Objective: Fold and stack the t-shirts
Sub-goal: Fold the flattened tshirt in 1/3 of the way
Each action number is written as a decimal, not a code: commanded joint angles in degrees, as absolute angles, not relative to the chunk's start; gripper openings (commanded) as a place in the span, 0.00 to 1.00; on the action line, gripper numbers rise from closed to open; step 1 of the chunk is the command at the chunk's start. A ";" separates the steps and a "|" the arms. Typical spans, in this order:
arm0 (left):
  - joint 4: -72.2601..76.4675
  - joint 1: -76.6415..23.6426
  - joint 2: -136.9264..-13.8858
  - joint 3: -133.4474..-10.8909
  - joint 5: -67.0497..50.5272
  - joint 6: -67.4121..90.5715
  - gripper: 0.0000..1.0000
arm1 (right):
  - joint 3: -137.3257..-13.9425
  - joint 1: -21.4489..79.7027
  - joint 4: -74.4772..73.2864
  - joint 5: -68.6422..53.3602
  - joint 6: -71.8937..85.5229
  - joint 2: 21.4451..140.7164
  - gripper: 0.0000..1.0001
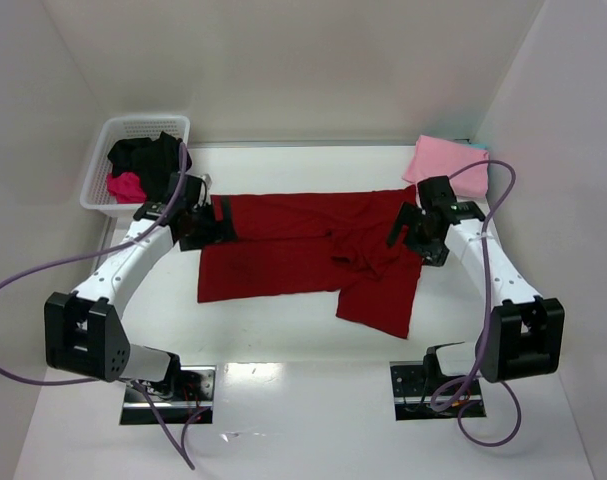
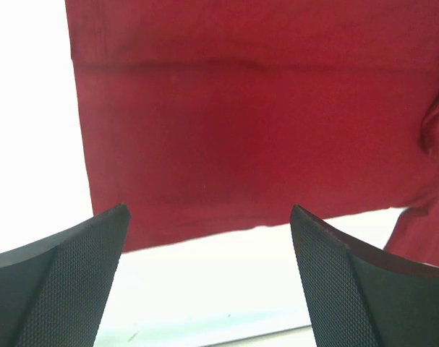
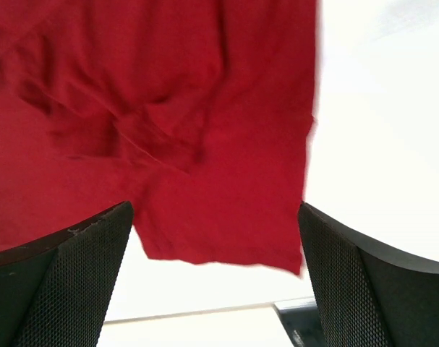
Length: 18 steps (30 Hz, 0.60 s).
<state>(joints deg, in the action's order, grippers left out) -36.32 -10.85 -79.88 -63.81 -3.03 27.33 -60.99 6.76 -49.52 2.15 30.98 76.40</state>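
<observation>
Inspection from my remote station: the red shirt (image 1: 303,255) lies across the middle of the worktop (image 1: 283,410), between the two arms and not yet folded square. Its left half is flat with a straight hem. Its right half is rumpled, with creases bunched at the centre-right and one flap reaching toward the near right. The left fingers (image 2: 67,282) are spread wide over the shirt's left edge and hold nothing. The right fingers (image 3: 60,282) are likewise fully apart over the shirt's right corner, with cloth below them but none between them. The pink shirt (image 1: 438,160) sits folded at the far right, just beyond the right arm. The basket (image 1: 101,135) at the far left holds the black shirt (image 1: 148,155) and the magenta shirt (image 1: 126,186). Risks as I judge them: the bunched right side may give the right fingers a single layer or a stray crease instead of the true edge, and the fold would then come out skewed. Uneven lifting by the two arms could drag the flat left half out of line. A wide swing of the right arm could knock the pink shirt, and the left arm works close enough to the basket to nudge it. A shallow pinch on soft cloth may also slip mid-fold.
</observation>
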 commanded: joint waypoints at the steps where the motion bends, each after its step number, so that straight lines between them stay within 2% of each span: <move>1: -38.58 -10.81 -77.78 -62.14 -3.87 28.21 0.99 | -67.76 8.52 -59.58 6.86 28.74 77.52 1.00; 2: -39.37 -10.81 -77.78 -61.62 -3.17 28.91 0.99 | -68.29 9.13 -60.29 9.64 28.74 78.04 1.00; 8: -41.22 -10.81 -75.86 -59.07 3.34 33.13 0.99 | -68.29 9.76 -62.23 8.97 31.11 80.51 1.00; 11: -41.75 -10.81 -74.45 -57.75 2.81 34.80 0.99 | -66.72 9.76 -62.23 4.40 35.14 78.15 1.00; 18: -40.69 -10.81 -72.60 -55.81 1.58 36.12 0.99 | -59.51 16.69 -64.07 2.64 48.22 70.14 1.00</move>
<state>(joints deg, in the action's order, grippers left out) -40.95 -10.85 -74.06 -56.12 2.02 34.65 -61.87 13.98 -60.95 3.95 39.90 73.45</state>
